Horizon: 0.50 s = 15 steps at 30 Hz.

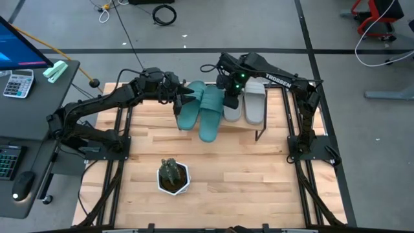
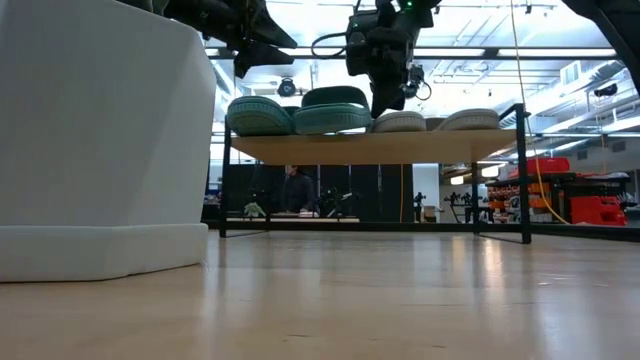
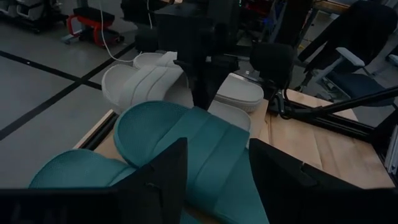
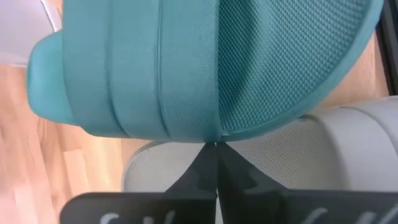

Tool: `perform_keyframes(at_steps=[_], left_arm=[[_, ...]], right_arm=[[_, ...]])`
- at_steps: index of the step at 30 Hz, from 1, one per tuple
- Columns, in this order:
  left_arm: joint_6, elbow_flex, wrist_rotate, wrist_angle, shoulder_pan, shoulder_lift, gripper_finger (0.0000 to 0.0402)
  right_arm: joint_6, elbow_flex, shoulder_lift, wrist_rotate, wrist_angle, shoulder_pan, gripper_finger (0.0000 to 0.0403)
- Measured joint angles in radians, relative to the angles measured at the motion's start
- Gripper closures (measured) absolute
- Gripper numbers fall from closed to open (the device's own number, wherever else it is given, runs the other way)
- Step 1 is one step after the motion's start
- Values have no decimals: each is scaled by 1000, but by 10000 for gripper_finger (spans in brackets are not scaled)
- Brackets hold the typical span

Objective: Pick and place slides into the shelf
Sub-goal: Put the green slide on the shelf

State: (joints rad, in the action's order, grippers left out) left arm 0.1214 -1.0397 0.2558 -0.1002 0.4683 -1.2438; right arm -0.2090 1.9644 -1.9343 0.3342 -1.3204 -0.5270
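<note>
All four slides are sitting on the shelf (image 1: 259, 129) at the far side of the table: the two teal slides (image 1: 202, 109) on the left, the two grey-white slides (image 1: 248, 102) on the right. From above, the right-hand teal one is lying tilted, its edge overlapping the neighbouring grey-white slide.

The right gripper (image 1: 230, 100) is hanging right at that overlap, fingers pressed together with nothing between them. Its own wrist view is showing what the overhead cannot: the closed tips (image 4: 215, 163) are meeting at the seam where the teal sole (image 4: 205, 65) is lying over the grey-white one (image 4: 298, 155).

The left gripper (image 1: 189, 98) is hovering at the left teal slide, fingers spread and gripping nothing; its wrist view is looking past the fingers (image 3: 163, 177) over both teal slides (image 3: 186, 149) to the grey-white pair (image 3: 149, 81) and the right arm beyond.

The low view is showing the four soles lined along the plank (image 2: 380, 147), the teal ones standing taller.

On the wooden table (image 1: 233, 175), a potted plant (image 1: 173, 177) is standing near the front. Past the table, grey floor, cables and a desk with a calculator (image 1: 18, 83) are showing.
</note>
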Motion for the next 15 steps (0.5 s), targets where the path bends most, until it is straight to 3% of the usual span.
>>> perform_keyframes(at_steps=[15], left_arm=[[-1, 0, 0, 0, 0, 0, 225]], right_arm=[[8, 0, 0, 33, 8, -1, 390]])
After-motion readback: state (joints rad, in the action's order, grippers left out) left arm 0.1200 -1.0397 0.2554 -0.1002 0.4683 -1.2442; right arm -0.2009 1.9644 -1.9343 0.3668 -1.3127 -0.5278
